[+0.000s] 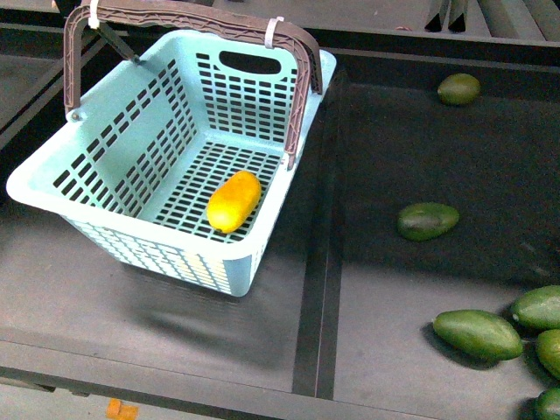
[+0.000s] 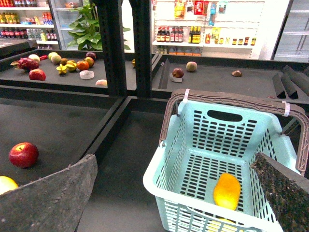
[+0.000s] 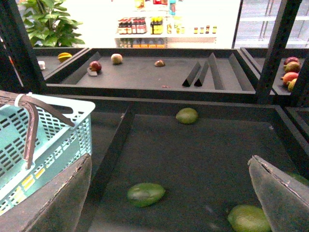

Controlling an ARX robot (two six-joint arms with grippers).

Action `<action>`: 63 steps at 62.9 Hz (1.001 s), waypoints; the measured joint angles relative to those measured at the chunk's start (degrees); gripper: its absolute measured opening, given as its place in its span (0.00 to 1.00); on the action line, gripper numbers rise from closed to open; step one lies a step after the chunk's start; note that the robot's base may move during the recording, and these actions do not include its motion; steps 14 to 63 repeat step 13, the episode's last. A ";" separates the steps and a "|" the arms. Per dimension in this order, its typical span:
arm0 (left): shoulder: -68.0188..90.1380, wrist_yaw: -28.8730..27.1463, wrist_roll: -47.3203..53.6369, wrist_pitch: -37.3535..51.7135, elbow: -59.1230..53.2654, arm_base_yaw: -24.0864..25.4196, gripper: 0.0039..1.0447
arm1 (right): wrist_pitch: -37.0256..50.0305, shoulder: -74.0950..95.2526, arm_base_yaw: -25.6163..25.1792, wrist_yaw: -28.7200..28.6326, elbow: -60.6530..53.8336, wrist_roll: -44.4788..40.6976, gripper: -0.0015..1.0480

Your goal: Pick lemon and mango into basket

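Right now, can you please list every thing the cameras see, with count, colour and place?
basket: one, light teal with a brown handle, on the dark shelf, front view's left.
mango: one, yellow-orange, lying on the basket floor.
green fruits: six in the front view, on the right compartment, three partly cut off at the edge.
red apple: one, on the dark surface in the left wrist view.
mixed fruits: several, various colours, on far shelves; too small to name.
left gripper: open, holds nothing, above the basket.
right gripper: open, holds nothing, above the green fruits.
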 joint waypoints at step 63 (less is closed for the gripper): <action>0.00 0.00 0.00 0.00 0.00 0.00 0.94 | 0.00 0.00 0.00 0.00 0.00 0.00 0.92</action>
